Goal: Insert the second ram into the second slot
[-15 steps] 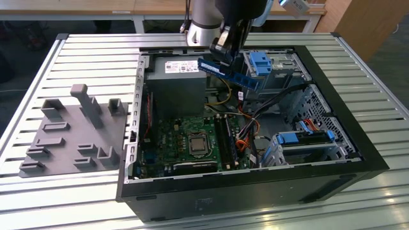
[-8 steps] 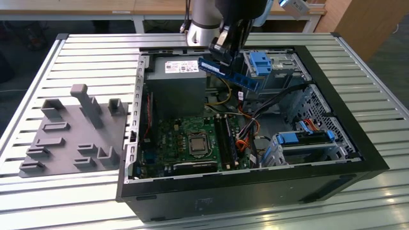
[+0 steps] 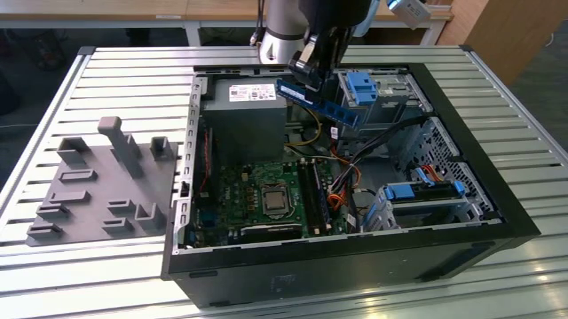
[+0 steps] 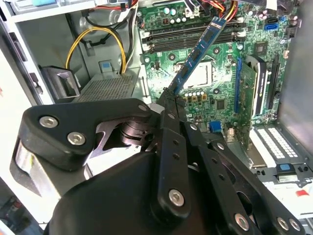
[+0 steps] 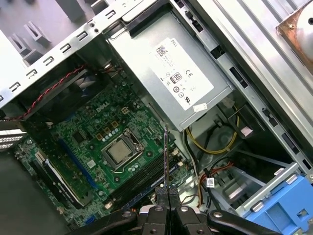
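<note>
The second ram (image 3: 333, 109) is a long blue stick, and my gripper (image 3: 299, 78) is shut on it near its middle. It hangs tilted above the open computer case (image 3: 497, 199), well above the green motherboard (image 3: 257, 199). In the second wrist view the ram (image 4: 198, 54) slants away from the fingertips (image 4: 172, 100) over the dark memory slots (image 4: 190, 36). In the first wrist view the ram (image 5: 166, 156) appears edge-on, rising from my gripper (image 5: 167, 192), with the slots (image 5: 142, 178) below it. Whether any slot holds a stick, I cannot tell.
The case lies on a slatted metal table (image 3: 116, 73). A grey power supply (image 3: 244, 123) sits beside the board, and blue drive caddies (image 3: 364, 86) and cables (image 3: 342, 183) lie toward the exterior view's right. A grey holder block (image 3: 98, 189) lies at the exterior view's left.
</note>
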Controlling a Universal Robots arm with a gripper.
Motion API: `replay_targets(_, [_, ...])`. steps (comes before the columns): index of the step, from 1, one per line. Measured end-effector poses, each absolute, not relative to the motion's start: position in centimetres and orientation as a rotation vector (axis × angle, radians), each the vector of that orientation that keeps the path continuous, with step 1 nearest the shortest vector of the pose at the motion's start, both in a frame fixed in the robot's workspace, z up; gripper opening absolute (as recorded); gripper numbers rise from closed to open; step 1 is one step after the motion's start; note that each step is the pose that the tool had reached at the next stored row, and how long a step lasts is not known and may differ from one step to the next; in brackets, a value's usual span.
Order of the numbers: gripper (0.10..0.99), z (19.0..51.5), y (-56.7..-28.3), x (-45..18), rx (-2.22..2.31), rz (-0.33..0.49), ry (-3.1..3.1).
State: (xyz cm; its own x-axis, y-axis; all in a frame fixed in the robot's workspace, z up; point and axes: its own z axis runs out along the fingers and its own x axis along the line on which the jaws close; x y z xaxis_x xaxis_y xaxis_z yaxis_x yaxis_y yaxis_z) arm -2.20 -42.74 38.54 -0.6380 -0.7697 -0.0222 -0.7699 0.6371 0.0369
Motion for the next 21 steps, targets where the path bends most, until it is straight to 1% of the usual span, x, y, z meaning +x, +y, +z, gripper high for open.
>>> replay_targets(21, [0.118, 38.53, -42.74, -2.2, -1.209, 0.067, 2.892])
